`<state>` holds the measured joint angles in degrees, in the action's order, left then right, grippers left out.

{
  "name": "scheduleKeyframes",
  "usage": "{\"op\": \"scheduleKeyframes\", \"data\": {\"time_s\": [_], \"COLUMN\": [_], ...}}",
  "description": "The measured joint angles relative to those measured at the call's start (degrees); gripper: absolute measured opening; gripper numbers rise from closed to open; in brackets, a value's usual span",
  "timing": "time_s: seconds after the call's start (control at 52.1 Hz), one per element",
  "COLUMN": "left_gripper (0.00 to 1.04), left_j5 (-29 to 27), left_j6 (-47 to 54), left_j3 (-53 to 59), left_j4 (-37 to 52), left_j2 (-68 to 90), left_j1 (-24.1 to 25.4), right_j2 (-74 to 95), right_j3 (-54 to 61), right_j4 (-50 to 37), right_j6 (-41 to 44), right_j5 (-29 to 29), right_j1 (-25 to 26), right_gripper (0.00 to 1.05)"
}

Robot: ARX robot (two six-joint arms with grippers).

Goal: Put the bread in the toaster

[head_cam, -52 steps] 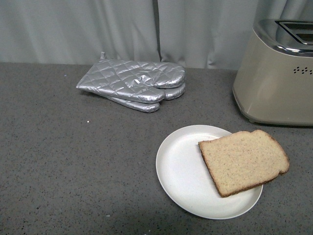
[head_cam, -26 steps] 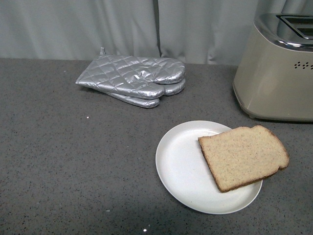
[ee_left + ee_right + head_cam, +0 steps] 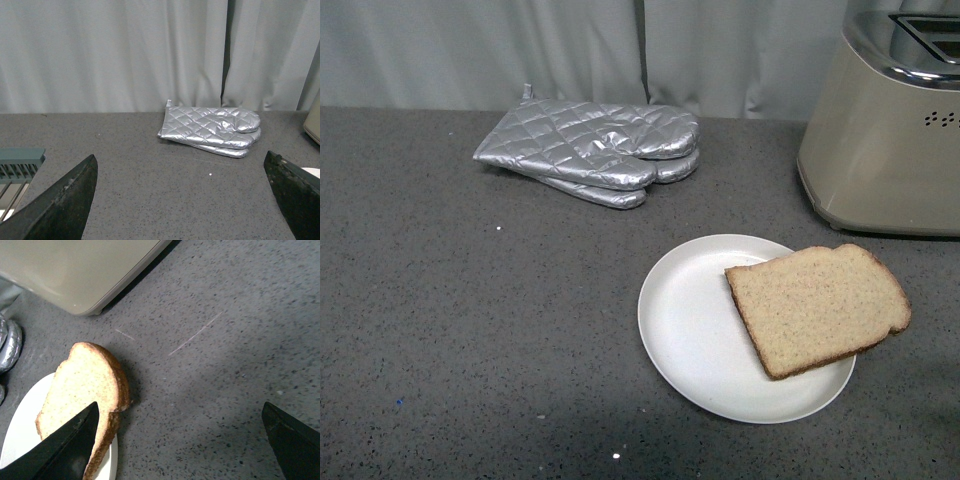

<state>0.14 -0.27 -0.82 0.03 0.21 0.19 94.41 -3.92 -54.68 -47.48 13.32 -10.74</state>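
The bread [image 3: 817, 308] is a light brown slice with a darker crust, lying on a round white plate [image 3: 690, 330] and hanging over the plate's right rim. The beige toaster [image 3: 880, 130] with a chrome slotted top stands at the back right. In the right wrist view, the bread [image 3: 82, 390] lies beside my open right gripper [image 3: 182, 440], with one dark finger [image 3: 65, 450] over the slice's edge and the toaster [image 3: 75, 270] behind. My left gripper [image 3: 185, 200] is open over bare counter. Neither arm shows in the front view.
Two stacked silver quilted oven mitts [image 3: 590, 152] lie at the back centre, also in the left wrist view [image 3: 212, 130]. A grey curtain [image 3: 520, 50] closes the back. A green-grey rack [image 3: 17, 165] shows at the edge of the left wrist view.
In the front view everything has slid slightly upward, so the camera has tilted or moved. The bread, plate, mitts and toaster keep their places relative to each other.
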Motion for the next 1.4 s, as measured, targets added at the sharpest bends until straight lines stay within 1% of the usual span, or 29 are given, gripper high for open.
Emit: {"op": "scheduleKeyframes", "data": {"time_s": [0.192,0.48,0.499,0.519,1.056,1.172,1.191,1.229,1.287,1.325,1.402], "left_gripper": [0.98,0.98,0.98,0.98,0.98,0.98,0.98,0.98,0.98,0.98,0.98], "left_j5": [0.0,0.0,0.0,0.0,0.0,0.0,0.0,0.0,0.0,0.0,0.0], "left_j6": [0.0,0.0,0.0,0.0,0.0,0.0,0.0,0.0,0.0,0.0,0.0], "left_j3": [0.0,0.0,0.0,0.0,0.0,0.0,0.0,0.0,0.0,0.0,0.0], "left_j4": [0.0,0.0,0.0,0.0,0.0,0.0,0.0,0.0,0.0,0.0,0.0], "left_j2": [0.0,0.0,0.0,0.0,0.0,0.0,0.0,0.0,0.0,0.0,0.0], "left_j1": [0.0,0.0,0.0,0.0,0.0,0.0,0.0,0.0,0.0,0.0,0.0], "right_j2": [9.0,18.8,19.4,22.4,25.4,25.8,25.8,25.8,25.7,25.3,23.3], "right_j3": [-3.1,-8.4,-8.9,-15.9,-24.6,-24.8,-24.8,-24.9,-24.9,-25.0,-25.0], "right_j4": [-6.2,-8.7,-8.7,-4.8,0.4,1.0,1.0,1.0,1.2,1.6,3.0], "right_j6": [-1.9,-4.4,-4.5,-3.9,-4.0,-4.2,-4.3,-4.5,-5.1,-5.4,-5.9], "right_j5": [0.1,-0.1,-0.1,-0.3,0.7,0.7,0.7,0.7,0.8,0.8,0.8], "right_j1": [-3.5,-4.4,-4.4,-4.8,-6.3,-6.6,-6.6,-6.7,-6.7,-6.8,-7.0], "right_gripper": [0.95,0.95,0.95,0.95,0.94,0.74,0.69,0.62,0.48,0.41,0.24]}}
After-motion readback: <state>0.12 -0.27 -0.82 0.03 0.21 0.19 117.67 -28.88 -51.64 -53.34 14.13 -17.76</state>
